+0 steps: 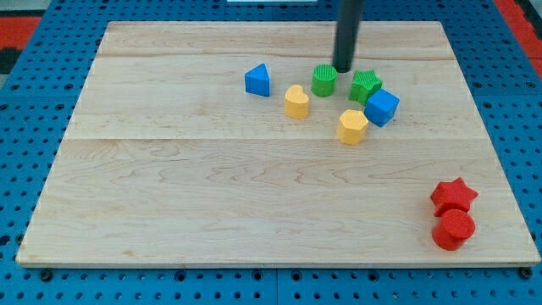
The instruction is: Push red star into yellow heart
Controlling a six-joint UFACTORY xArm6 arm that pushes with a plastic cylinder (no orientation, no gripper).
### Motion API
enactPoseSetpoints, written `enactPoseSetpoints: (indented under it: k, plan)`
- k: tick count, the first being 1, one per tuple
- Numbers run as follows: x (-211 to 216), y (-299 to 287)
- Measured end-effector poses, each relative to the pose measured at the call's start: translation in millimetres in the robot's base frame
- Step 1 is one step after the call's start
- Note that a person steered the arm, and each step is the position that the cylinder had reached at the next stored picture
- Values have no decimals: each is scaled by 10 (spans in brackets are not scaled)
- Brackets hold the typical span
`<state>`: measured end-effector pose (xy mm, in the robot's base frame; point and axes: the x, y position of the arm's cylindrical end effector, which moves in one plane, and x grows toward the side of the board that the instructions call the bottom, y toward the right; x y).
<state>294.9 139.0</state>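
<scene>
My tip (pixel 342 69) stood near the view's top of the wooden surface (pixel 169 195), in the narrow gap between the green cylinder (pixel 323 80) and the green star (pixel 366 85), close beside both. There were no jaws on this arm, only the dark rod, so nothing was held or could be.

The red star (pixel 454 195) lay well apart from the tip, down at the view's bottom right corner, touching or nearly touching the red cylinder (pixel 454 229) just below it. The yellow heart (pixel 296 102) sat near the tip, a little to the view's left and below it, between the blue triangular block (pixel 258 80) and the yellow hexagonal block (pixel 351 126), with the blue cube (pixel 382 107) farther right.

The relation that mattered was the line from star to heart: it ran up and to the view's left. As I judged it, the tip would have to travel to the far side of the star, its lower right, where the red cylinder crowded that spot. The yellow hexagonal block and the blue cube also lay close to the path and could be struck on the way.
</scene>
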Motion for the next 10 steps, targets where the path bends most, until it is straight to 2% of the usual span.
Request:
enactPoseSetpoints:
  k: [1,2,3,4,6,7,8,9,10]
  plan:
    - [-109,892]
    - [500,1976]
    - [697,2064]
    - [697,2064]
    - [2639,1868]
    - [2702,1582]
    - [2663,708]
    - [2450,-247]
    - [2507,-47]
